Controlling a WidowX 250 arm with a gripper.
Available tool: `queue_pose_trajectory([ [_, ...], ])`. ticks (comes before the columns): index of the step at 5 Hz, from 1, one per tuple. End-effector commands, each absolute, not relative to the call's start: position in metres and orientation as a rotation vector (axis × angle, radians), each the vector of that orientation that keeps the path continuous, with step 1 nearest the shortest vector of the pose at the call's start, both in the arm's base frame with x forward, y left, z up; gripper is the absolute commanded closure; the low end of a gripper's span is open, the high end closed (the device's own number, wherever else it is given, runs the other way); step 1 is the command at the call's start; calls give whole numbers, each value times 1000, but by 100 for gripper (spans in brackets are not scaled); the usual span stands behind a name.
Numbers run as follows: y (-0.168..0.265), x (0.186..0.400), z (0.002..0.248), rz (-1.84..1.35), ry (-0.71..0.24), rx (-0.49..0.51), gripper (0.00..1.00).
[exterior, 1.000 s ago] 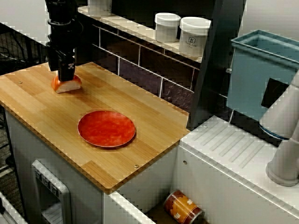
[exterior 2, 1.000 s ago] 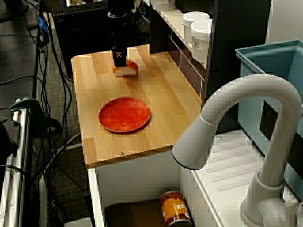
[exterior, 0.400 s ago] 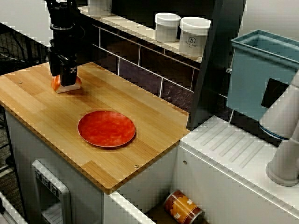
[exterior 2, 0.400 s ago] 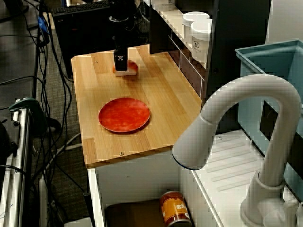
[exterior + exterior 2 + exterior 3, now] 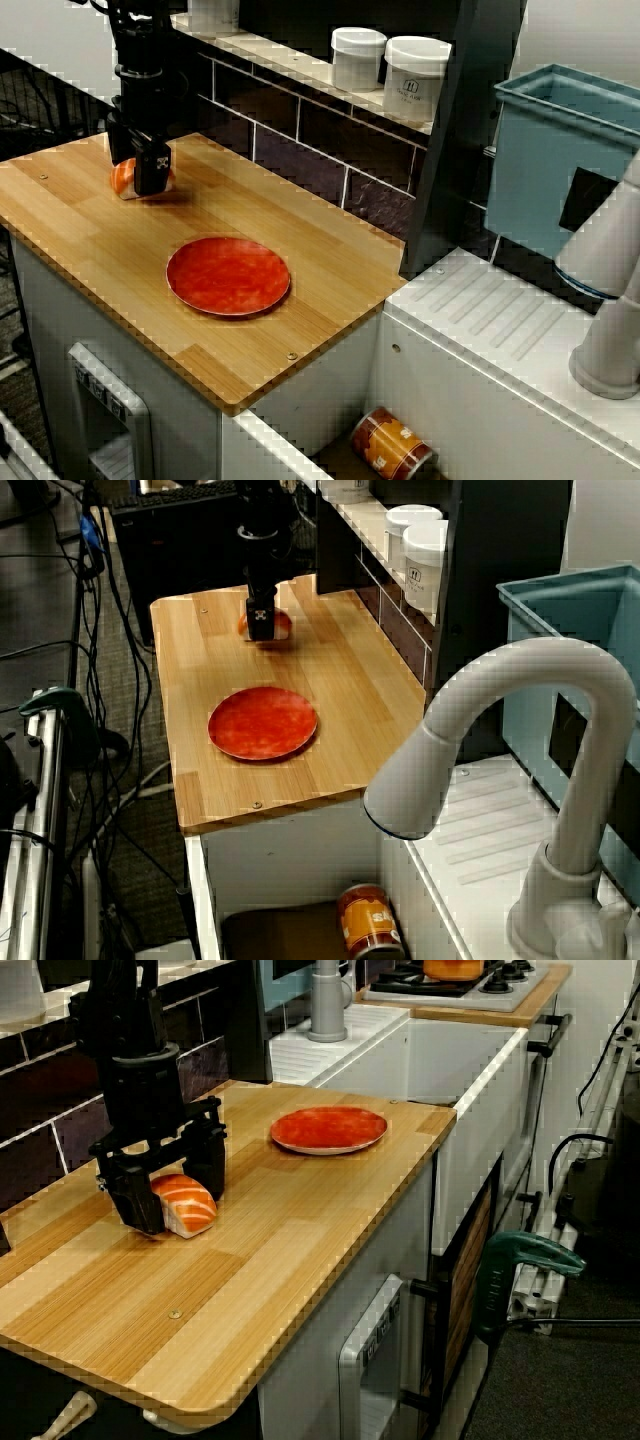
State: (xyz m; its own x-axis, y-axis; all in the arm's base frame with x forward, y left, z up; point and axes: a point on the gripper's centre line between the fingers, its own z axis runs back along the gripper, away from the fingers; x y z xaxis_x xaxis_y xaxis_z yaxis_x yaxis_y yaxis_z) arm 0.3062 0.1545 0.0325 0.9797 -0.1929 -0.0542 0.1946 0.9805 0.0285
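the end effector (image 5: 178, 1195) is down low at the far back corner of the wooden surface (image 5: 280, 1250), its two black fingers (image 5: 140, 1205) spread apart with a piece of salmon sushi (image 5: 185, 1203) between them. in the low view along the counter, one finger stands at the near end of the sushi and the other just behind it. whether either pad actually presses on the sushi, i can't tell. the sushi lies flat on the wood, orange topping up, white rice below.

from the front view, the end effector (image 5: 140, 172) covers most of the sushi (image 5: 125, 178), and only an orange edge shows to one side. in the view over the faucet it is much the same: the end effector (image 5: 262, 628) sits on top of the sushi (image 5: 280, 625), close to the dark tiled wall.

a round red plate (image 5: 228, 276) rests near the middle of the surface (image 5: 80, 220), well apart from the sushi. two white jars (image 5: 358, 58) stand on the ledge above the tiles. a white faucet (image 5: 500, 730) curves over the sink side, and an orange can (image 5: 392, 444) lies on its side down below the surface.
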Motion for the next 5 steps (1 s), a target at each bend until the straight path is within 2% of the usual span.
queue_pose_trajectory([
  [1,153,309,54,-226,27,40,100],
  [5,105,290,99,-333,-29,1,100],
])
